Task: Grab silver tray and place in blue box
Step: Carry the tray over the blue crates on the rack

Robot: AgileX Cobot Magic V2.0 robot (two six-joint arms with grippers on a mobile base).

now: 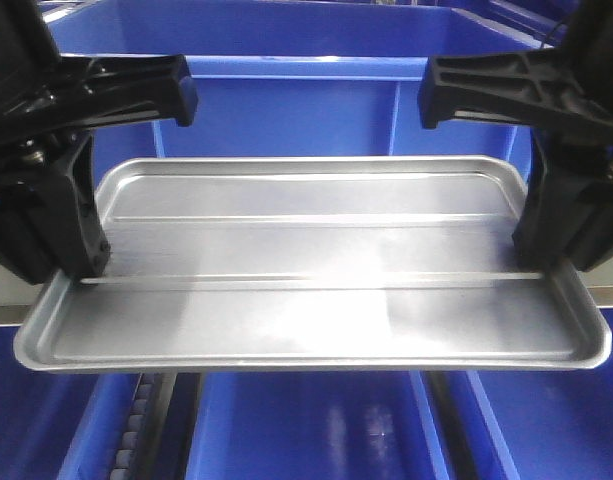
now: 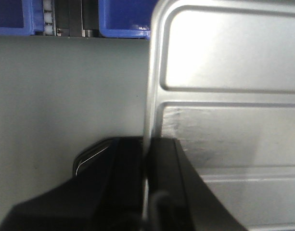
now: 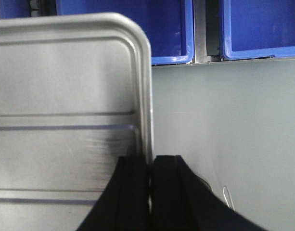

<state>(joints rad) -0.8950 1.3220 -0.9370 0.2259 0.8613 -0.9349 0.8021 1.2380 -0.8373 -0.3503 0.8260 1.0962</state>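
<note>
The silver tray [image 1: 306,270] hangs level in the middle of the front view, its two long ridges running left to right. My left gripper [image 1: 83,272] is shut on its left rim, and my right gripper [image 1: 531,255] is shut on its right rim. In the left wrist view the thin rim of the tray [image 2: 224,96] is pinched between the black fingers of the left gripper [image 2: 146,144]. The right wrist view shows the tray [image 3: 65,96] clamped the same way by the right gripper [image 3: 151,161]. A blue box [image 1: 286,105] stands open just behind the tray.
More blue crates [image 1: 316,425] lie below the tray's near edge, split by a dark roller rail [image 1: 146,420]. A grey flat surface [image 2: 65,96] [image 3: 224,120] lies under the tray's ends. Two blue crates [image 3: 171,29] [image 3: 262,24] sit beyond it with a metal divider between.
</note>
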